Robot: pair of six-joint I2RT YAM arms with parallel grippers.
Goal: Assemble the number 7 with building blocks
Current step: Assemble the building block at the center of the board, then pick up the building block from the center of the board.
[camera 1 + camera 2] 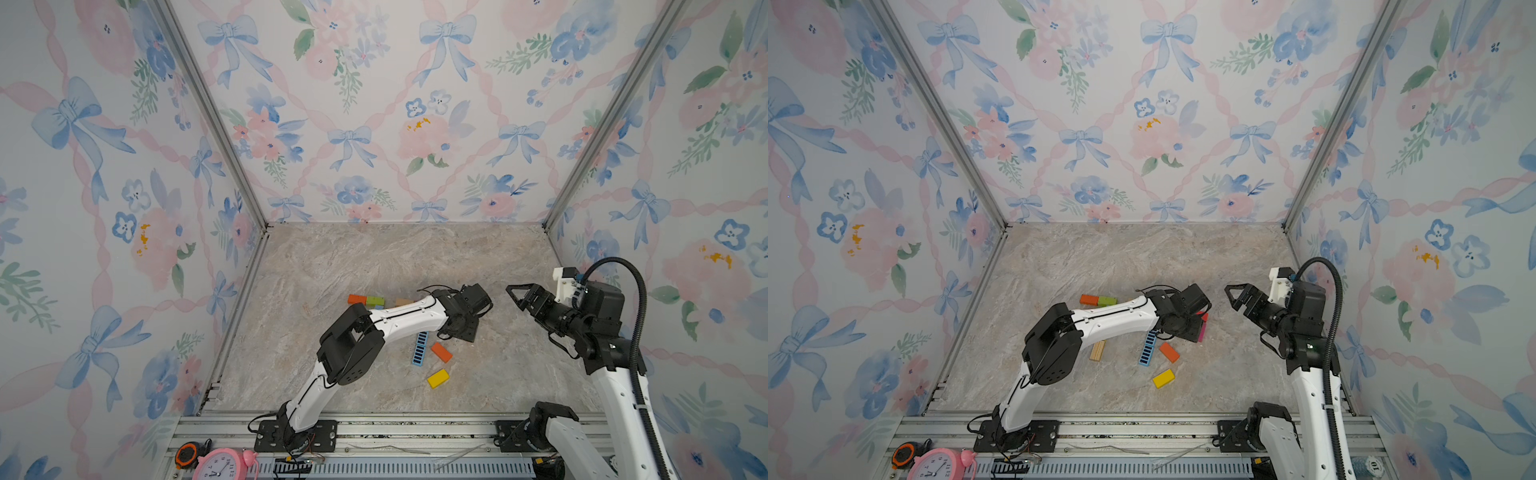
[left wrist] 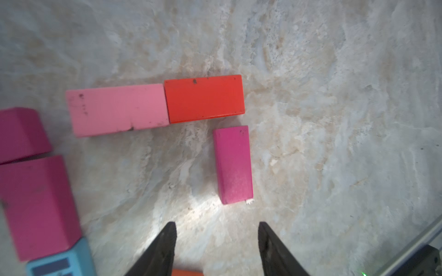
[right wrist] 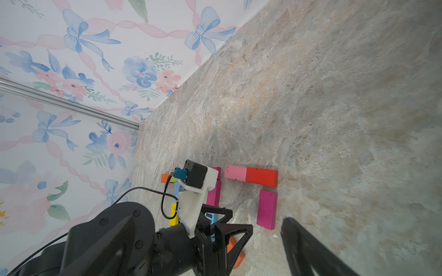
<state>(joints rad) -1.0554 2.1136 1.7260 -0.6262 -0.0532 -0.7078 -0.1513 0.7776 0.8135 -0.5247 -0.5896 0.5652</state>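
- Both top views: the white-and-black left arm (image 1: 399, 318) leans over the middle of the marble-look tabletop (image 1: 374, 257), wrist tipped down. Loose bits near the front edge are a flat orange rectangular block (image 1: 441, 352) and a yellow rectangular block (image 1: 438, 378), beside a black-striped blue block (image 1: 420, 349). A green rectangular block (image 1: 375, 301) sits further back.
- The right gripper (image 1: 514, 298) hangs off to the side above the tabletop, jaws spread wide, nothing in them.
- Left wrist view: the left gripper (image 2: 216, 224) is released, jaws apart and empty. Right below it on the tabletop lies the number 7 (image 2: 229, 102), three blocks of it. The top bar is a pink rectangular block (image 2: 117, 110) butted end to end against a red rectangular block (image 2: 204, 98). A magenta rectangular block (image 2: 233, 165) is the stem, under the red end with a thin gap, just ahead of the fingertips.
- Right wrist view: same bar and stem lying flat, near the left arm's white camera mount (image 3: 193, 198). Another magenta block (image 3: 213, 196) pokes out next to the mount.
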